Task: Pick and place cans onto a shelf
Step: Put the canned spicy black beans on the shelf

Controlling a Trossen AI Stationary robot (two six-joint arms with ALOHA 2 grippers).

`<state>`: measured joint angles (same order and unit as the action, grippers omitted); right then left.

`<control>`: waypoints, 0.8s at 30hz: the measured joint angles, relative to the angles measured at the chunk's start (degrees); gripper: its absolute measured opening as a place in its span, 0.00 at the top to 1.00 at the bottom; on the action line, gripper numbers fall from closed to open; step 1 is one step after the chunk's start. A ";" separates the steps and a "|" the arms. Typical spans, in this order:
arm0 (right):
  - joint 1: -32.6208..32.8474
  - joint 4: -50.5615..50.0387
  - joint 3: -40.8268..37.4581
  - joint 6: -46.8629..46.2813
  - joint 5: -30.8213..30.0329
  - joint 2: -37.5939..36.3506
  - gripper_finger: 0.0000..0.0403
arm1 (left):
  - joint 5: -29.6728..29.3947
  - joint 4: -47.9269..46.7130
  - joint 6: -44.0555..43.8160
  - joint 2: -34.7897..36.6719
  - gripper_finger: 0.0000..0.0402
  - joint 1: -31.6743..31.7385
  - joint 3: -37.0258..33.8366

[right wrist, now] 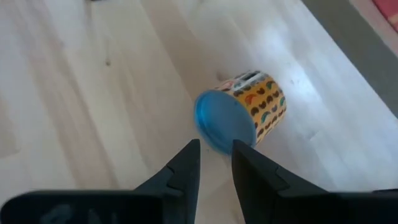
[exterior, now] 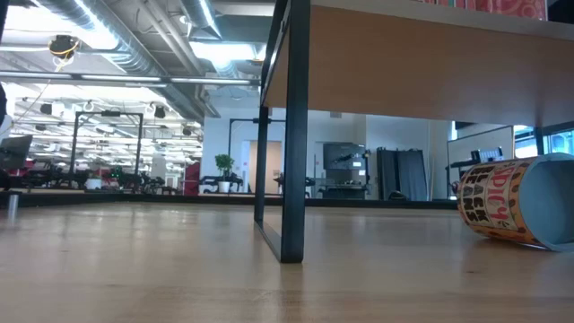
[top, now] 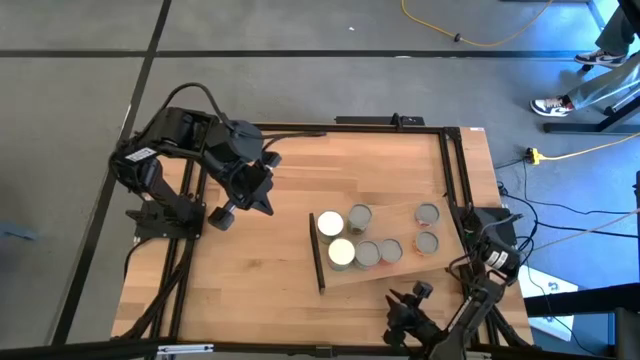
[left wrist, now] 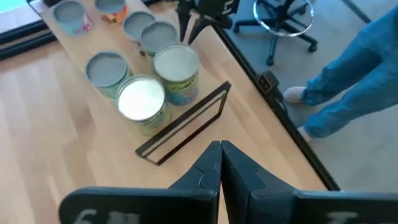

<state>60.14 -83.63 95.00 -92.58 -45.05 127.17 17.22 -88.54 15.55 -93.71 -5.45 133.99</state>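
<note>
The shelf [top: 395, 262] is a light-wood board that stands raised on a dark end frame [exterior: 293, 135]. Several cans stand upright on it, two white-topped [top: 330, 223] [top: 341, 252] and the others grey-topped [top: 427, 213]. They also show in the left wrist view [left wrist: 142, 98]. One more can [right wrist: 242, 115], with an orange patterned label and a blue end, lies on its side on the wood; the low view shows it at the right [exterior: 511, 202]. My right gripper [right wrist: 215, 155] hovers above it, slightly open and empty. My left gripper [left wrist: 221, 149] is shut and empty, left of the shelf [top: 266, 200].
The tabletop has a black frame [top: 455, 170] along its edges. Bare wood lies left of and in front of the shelf. A person's legs in blue trousers [left wrist: 354, 74] and an office chair [left wrist: 283, 18] stand beyond the table. A yellow cable [top: 480, 40] lies on the floor.
</note>
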 joint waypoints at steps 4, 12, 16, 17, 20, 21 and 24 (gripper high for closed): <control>-1.62 -3.79 0.00 0.15 -0.74 1.62 0.77 | -0.17 -0.21 0.01 0.35 1.00 -0.01 -0.02; -3.19 -6.35 -0.02 1.73 1.44 4.19 0.77 | -0.21 -0.23 0.02 0.68 1.00 0.00 -0.02; -3.28 -6.35 -0.02 1.79 1.59 4.34 0.77 | -0.25 -0.25 0.33 0.68 1.00 0.00 -0.02; -3.32 -6.34 -0.04 1.79 1.59 4.34 0.77 | -0.27 -0.25 0.62 0.67 1.00 0.00 -0.02; -3.41 -6.35 -0.25 1.70 1.54 4.34 0.77 | -0.29 -0.25 1.13 0.66 1.00 0.00 -0.02; -3.47 -6.37 -0.57 1.66 1.58 4.34 0.77 | -0.30 -0.27 1.13 0.67 1.00 0.00 -0.02; -3.49 -6.47 -1.67 1.58 1.56 4.38 0.77 | -0.36 -0.27 1.11 0.66 1.00 0.00 -0.02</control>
<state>56.65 -90.10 93.33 -91.00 -43.49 131.55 16.86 -88.82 16.67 -93.06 -5.45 133.97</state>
